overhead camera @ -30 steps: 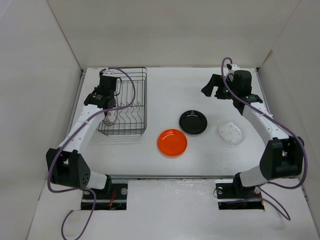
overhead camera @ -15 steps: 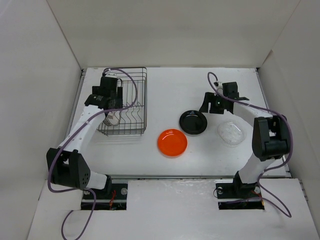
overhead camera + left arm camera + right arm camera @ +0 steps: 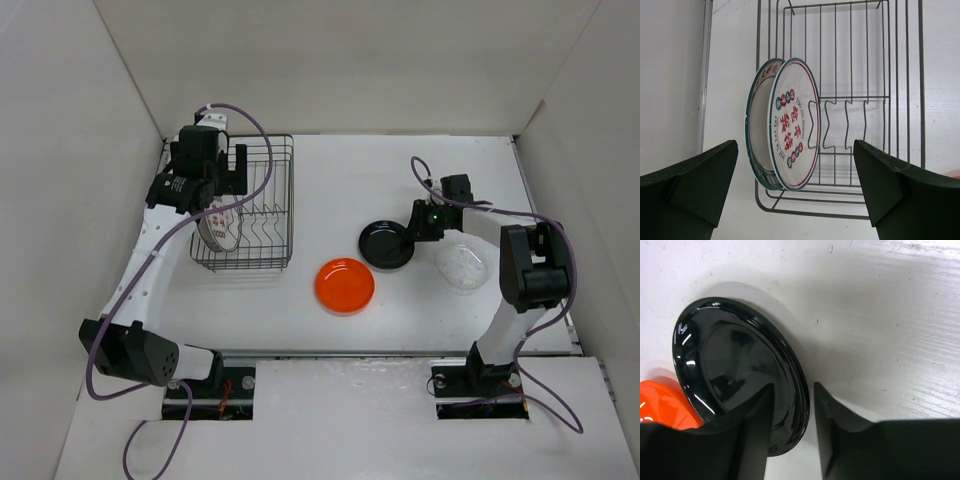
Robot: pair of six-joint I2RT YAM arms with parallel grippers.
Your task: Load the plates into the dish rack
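Observation:
The dark wire dish rack (image 3: 290,205) stands at the back left. Two plates lean upright at its left end: a white one with red marks (image 3: 792,130) and, behind it, one with a dark patterned rim (image 3: 756,135). My left gripper (image 3: 213,180) hovers above them, open and holding nothing (image 3: 795,145). The black plate (image 3: 385,245) lies flat mid-table. My right gripper (image 3: 793,387) straddles the black plate's (image 3: 725,365) right rim, one finger over its inside and one outside, with a sliver of table still showing. The orange plate (image 3: 344,285) and the clear plate (image 3: 462,266) lie flat.
Several empty divider prongs (image 3: 845,125) stand to the right of the two racked plates. White walls enclose the table on the left, back and right. The orange plate's edge (image 3: 660,405) lies just beyond the black one.
My left gripper opened, let go of the red-marked plate in the rack and drew back above it. My right arm came down to the black plate and its jaws narrowed round the rim.

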